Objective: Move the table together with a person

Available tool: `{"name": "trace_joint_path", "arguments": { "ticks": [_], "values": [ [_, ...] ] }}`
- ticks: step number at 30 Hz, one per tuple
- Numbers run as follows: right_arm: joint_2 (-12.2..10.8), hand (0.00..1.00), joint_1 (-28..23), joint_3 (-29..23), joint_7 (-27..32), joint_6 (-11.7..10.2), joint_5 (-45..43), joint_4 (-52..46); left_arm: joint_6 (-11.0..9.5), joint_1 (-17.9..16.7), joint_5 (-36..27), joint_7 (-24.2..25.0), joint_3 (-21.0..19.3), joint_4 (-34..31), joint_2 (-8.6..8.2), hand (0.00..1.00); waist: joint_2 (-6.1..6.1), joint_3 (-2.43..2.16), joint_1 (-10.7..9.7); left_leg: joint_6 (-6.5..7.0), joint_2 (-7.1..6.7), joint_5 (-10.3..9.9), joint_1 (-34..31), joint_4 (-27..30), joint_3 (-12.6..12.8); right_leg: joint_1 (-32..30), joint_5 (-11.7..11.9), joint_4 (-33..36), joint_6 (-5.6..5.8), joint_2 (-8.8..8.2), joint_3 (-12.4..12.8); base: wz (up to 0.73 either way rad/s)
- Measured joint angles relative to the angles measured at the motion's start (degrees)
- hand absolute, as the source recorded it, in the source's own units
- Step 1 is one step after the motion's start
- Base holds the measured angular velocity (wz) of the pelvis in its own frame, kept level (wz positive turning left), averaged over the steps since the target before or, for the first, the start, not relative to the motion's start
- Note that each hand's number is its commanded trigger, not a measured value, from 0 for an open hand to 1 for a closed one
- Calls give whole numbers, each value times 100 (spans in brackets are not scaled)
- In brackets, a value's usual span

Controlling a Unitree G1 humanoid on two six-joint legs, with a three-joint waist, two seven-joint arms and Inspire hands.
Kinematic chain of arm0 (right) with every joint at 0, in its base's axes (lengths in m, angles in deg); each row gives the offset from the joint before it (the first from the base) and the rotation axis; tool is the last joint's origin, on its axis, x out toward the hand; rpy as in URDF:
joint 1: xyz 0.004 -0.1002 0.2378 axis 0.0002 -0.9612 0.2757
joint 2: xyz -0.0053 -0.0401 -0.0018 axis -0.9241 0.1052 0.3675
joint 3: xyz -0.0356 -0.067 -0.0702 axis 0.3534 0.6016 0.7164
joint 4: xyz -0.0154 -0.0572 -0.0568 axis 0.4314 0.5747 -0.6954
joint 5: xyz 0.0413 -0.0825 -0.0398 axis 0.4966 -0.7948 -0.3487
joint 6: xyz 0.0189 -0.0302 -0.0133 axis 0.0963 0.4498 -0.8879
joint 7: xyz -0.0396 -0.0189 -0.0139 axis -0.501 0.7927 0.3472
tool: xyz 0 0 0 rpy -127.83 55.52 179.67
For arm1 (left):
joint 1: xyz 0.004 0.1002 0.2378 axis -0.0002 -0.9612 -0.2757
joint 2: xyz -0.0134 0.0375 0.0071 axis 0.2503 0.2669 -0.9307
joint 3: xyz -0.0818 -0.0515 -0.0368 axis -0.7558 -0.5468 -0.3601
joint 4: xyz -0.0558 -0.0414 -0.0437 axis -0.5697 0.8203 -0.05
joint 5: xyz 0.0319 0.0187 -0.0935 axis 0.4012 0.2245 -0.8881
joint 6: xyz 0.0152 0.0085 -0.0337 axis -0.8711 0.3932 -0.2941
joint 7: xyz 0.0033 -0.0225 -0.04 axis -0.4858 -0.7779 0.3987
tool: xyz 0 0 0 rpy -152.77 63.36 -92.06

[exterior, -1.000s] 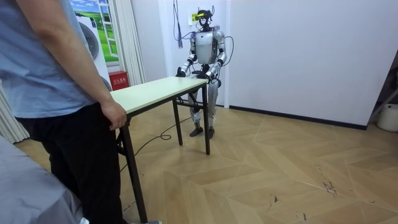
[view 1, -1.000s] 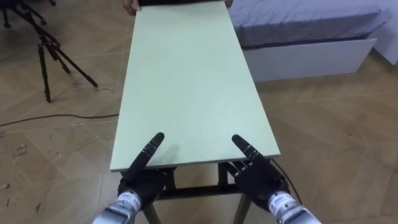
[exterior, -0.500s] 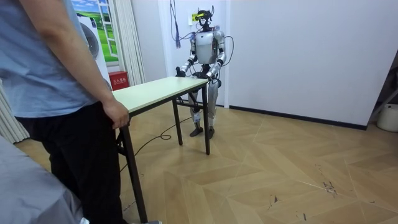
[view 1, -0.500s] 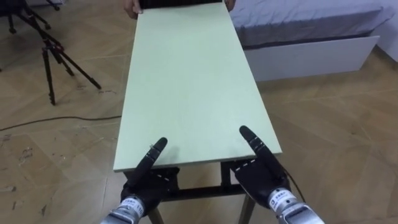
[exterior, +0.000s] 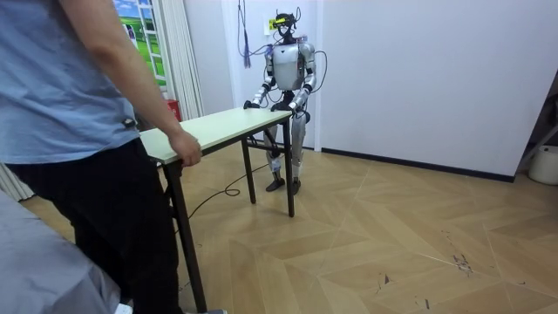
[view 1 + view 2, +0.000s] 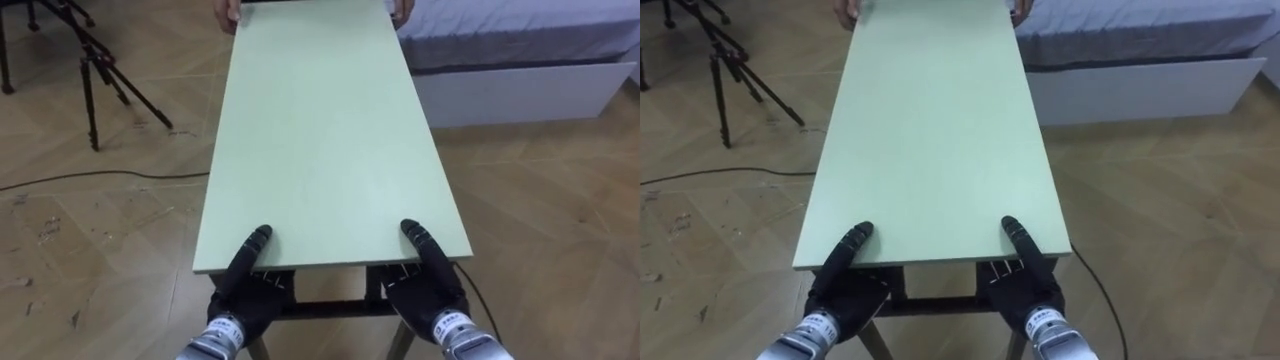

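**Pale-green table, a carrier at each end**

Long pale-green table (image 6: 320,130), black legs, runs six to twelve o'clock. A person (image 5: 78,131) holds the twelve o'clock end. At six, left hand (image 6: 248,288) and right hand (image 6: 425,285) lay thumbs on top; grip beneath, can't tell.

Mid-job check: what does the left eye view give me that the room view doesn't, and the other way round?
Left eye view: the left hand and right hand up close at the near end of the table, with a tripod on the floor to the left and a bed to the right. Room view: the robot standing upright at its end by the wall, the table legs, and the person standing. Both: the table and the person's hand holding the other end.
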Motion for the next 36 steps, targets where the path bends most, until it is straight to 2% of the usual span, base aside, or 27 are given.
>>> {"name": "trace_joint_path", "arguments": {
  "ticks": [7, 12, 15, 24, 30, 33, 36],
  "values": [
    [-58, 100, 1, 1, -2, -63, -18, 5, -247, 1, 153, 3, 99, 0, -23, 100, -28, 8, 5, 0, 1, 0, -19, -20, -5, -27, 0, 6, 0, -10, -98, 0],
    [-86, 100, 0, 1, -7, -87, -25, 5, -296, 0, 250, 54, 99, 0, -31, 100, -66, -4, 6, 0, 0, 0, -76, 2, -5, -66, 0, 8, 0, -16, -106, 0],
    [-123, 100, -4, 7, -9, -146, -43, 5, -402, -1, 377, 59, 100, 1, -92, 100, -78, 1, 10, 0, 0, 0, -88, 14, -9, -67, 0, 4, 0, -21, -126, 0],
    [-175, 100, -20, 9, -45, -195, -166, 5, -450, -11, 515, 132, 94, 34, -101, 100, -74, -1, 33, 0, 2, 0, -68, 9, 9, -67, 0, -5, 0, -10, -109, -1],
    [-171, 100, -136, 8, -342, -216, -278, 3, -455, -196, 703, 359, 86, -72, -97, 100, -66, -7, 31, 0, 5, 0, -75, -5, 23, -85, 0, -9, 0, 15, -12, -1],
    [-166, 100, -246, 94, -543, -376, -394, -64, -455, -388, 822, 361, 105, -322, -100, 100, -55, -18, 31, 0, 5, 0, -137, -17, 35, -178, 0, 29, 0, 16, 24, -3],
    [-94, 100, -314, 189, -718, -432, -413, -171, -483, -565, 981, 361, 103, -583, -104, 100, -51, -21, 28, 0, 3, 0, -274, 39, 75, -338, -2, 101, -2, 3, 51, -7]
  ]
}}
